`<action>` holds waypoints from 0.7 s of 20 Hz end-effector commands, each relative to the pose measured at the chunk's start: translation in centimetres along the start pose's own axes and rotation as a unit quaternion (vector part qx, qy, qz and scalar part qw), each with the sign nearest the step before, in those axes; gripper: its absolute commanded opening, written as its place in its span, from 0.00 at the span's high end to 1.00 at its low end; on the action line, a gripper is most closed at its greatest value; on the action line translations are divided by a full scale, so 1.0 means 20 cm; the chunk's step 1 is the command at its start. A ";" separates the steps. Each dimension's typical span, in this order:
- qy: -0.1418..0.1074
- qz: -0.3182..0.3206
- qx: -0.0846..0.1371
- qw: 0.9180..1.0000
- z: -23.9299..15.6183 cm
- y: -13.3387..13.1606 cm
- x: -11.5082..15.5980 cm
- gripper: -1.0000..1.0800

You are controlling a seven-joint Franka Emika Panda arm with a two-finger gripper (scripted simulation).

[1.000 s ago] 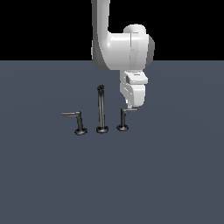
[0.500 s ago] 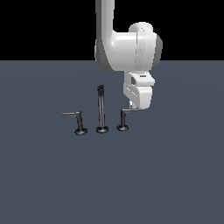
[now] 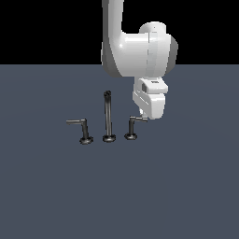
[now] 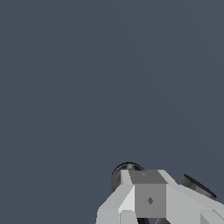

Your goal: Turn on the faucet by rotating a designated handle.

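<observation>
Exterior view, near to far:
floor: flat grey-blue surface, fills the lower part of the frame, black above its far edge.
faucet: three dark metal pieces in a row on the floor, each on its own round base.
long lever: L-shaped, at the exterior view's left end of the row, arm pointing toward the exterior view's left. Slightly nearest of the three.
spout: tall thin upright rod, middle of the row, between the two levers, just beside the handle.
handle: L-shaped, short post on a round base, at the exterior view's right end of the row. Short arm points toward the exterior view's right, tip right under the gripper.
gripper: white hand comes down from above, low end right at the tip of the handle arm. Looks like contact, can't confirm. Finger spread: can't tell, the hand body hides it here.
arm: bulky white links above the gripper, rising out of the top of the frame, behind the row.

Wrist view:
gripper: only a white-grey blocky part shows at the frame edge. Open or closed: can't tell.
dark round parts: two of them peek out from behind the hand. Faucet pieces presumably, which ones unclear.
floor: plain grey-blue, fills the rest.
</observation>
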State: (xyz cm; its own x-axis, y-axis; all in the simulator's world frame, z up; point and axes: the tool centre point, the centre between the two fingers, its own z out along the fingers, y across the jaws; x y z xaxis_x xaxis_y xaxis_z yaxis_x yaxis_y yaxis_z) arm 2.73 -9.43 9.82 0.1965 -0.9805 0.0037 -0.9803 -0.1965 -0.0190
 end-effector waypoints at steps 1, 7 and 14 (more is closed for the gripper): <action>-0.002 0.001 -0.007 1.000 0.00 0.07 -0.02 1.00; -0.002 0.003 -0.009 1.000 0.00 0.17 -0.03 1.00; -0.001 0.002 -0.006 1.000 0.00 0.20 -0.08 1.00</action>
State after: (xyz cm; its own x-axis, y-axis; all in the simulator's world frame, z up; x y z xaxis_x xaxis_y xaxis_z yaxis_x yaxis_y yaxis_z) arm -1.07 -9.42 9.80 0.1867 -0.9824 0.0041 -0.9823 -0.1867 -0.0115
